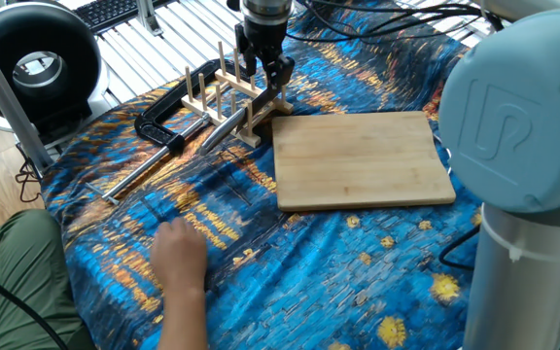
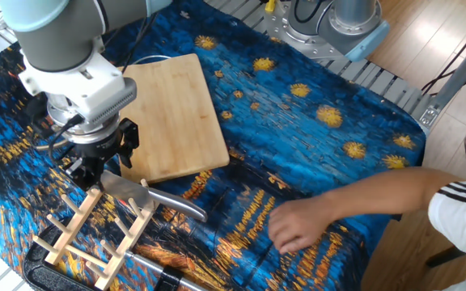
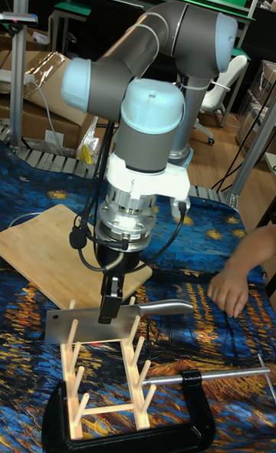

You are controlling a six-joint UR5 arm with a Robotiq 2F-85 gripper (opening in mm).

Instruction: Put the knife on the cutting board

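The knife (image 3: 77, 324) is a silver cleaver standing on edge among the dowels of a wooden peg rack (image 3: 107, 380), its handle (image 2: 176, 204) sticking out sideways. My gripper (image 2: 100, 162) hangs directly over the blade, open, fingers spread. In the tall view one finger (image 3: 112, 300) reaches down in front of the blade's top edge. The knife (image 1: 259, 103) leans in the rack right beside the cutting board (image 1: 363, 160), a flat tan bamboo board (image 2: 172, 117) lying on the blue cloth, with nothing on it.
A black clamp (image 1: 168, 122) with a long metal rod (image 1: 144, 167) lies left of the rack. A person's hand (image 2: 298, 228) and forearm hover over the cloth, also seen low in one fixed view as a hand (image 1: 178, 258). The arm's base (image 1: 528, 175) stands at the right.
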